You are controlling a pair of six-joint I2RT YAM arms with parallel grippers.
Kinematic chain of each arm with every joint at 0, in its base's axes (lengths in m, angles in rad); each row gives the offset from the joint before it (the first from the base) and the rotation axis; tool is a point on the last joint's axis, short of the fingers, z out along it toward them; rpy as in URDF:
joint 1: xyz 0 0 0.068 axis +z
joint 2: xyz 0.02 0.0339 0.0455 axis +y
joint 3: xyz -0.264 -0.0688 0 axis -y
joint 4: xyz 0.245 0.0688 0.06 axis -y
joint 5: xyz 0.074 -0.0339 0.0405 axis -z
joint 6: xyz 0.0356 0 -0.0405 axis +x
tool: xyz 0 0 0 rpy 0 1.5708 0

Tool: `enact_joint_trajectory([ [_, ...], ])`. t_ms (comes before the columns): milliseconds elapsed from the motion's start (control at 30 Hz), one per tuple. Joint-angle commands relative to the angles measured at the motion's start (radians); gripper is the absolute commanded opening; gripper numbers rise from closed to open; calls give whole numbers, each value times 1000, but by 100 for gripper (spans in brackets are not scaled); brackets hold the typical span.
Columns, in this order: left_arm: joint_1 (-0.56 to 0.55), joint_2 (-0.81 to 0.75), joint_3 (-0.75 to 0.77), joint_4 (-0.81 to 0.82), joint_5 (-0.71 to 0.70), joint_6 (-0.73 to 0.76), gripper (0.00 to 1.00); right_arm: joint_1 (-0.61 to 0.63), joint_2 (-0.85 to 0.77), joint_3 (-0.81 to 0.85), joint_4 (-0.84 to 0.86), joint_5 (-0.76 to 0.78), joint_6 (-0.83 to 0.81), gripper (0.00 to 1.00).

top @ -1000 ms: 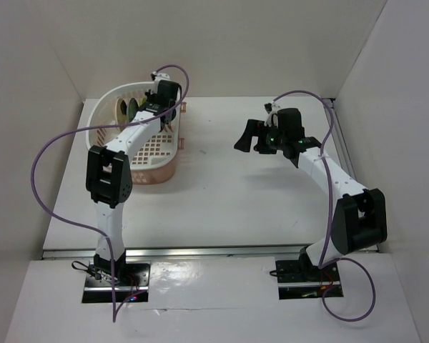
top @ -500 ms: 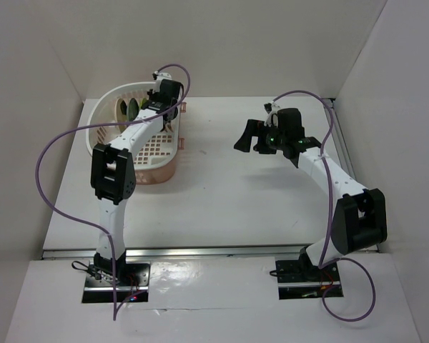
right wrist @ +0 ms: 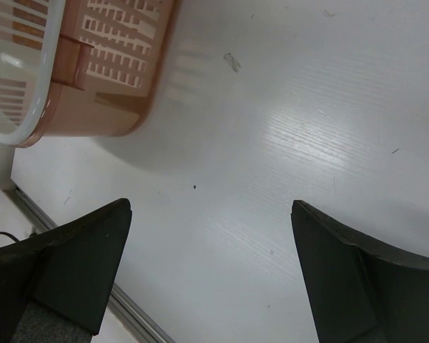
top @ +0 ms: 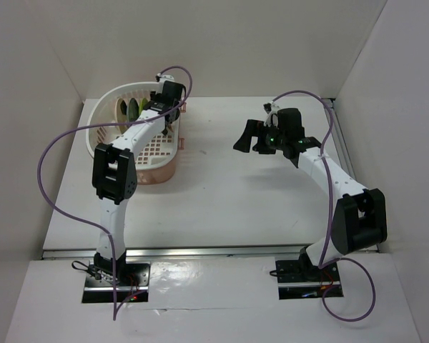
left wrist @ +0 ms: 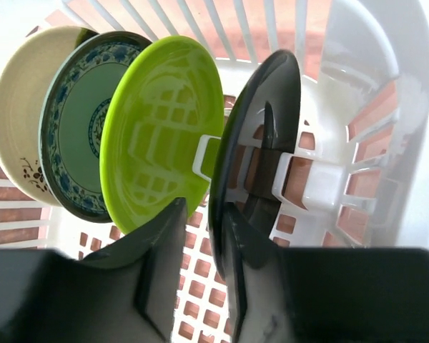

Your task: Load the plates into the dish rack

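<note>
All four plates stand upright between the prongs of the dish rack (left wrist: 386,71). From left to right in the left wrist view they are the cream plate (left wrist: 18,121), the teal patterned plate (left wrist: 75,128), the lime green plate (left wrist: 164,128) and the black plate (left wrist: 261,121). My left gripper (left wrist: 204,212) is open over the rack (top: 104,107). The black plate's rim lies against its right finger (left wrist: 254,264), with a gap to the left finger. My right gripper (top: 247,136) hangs open and empty above the table.
The rack (right wrist: 107,71) occupies the table's back left, and its pinkish outer wall shows in the right wrist view. White walls enclose the table on the left, back and right. A metal rail (top: 200,251) runs along the near edge.
The left arm has shifted slightly right, its gripper staying over the rack's plate row. The right arm has not moved.
</note>
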State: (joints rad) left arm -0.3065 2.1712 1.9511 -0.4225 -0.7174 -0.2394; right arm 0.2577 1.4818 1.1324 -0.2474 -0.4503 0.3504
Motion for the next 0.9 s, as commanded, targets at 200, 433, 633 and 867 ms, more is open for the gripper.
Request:
enact_joint_trajectory([
  [200, -5, 16, 40, 13, 24, -23, 70, 8, -18, 0, 34, -28, 1, 100],
  [433, -5, -25, 75, -22, 131, -34, 84, 8, -9, 9, 34, -18, 1, 100],
  [633, -5, -128, 65, -33, 165, -34, 96, 8, 21, 53, 25, -28, 1, 100],
  [867, -14, -249, 10, -24, 153, -34, 98, 8, 41, 63, 25, -37, 1, 100],
])
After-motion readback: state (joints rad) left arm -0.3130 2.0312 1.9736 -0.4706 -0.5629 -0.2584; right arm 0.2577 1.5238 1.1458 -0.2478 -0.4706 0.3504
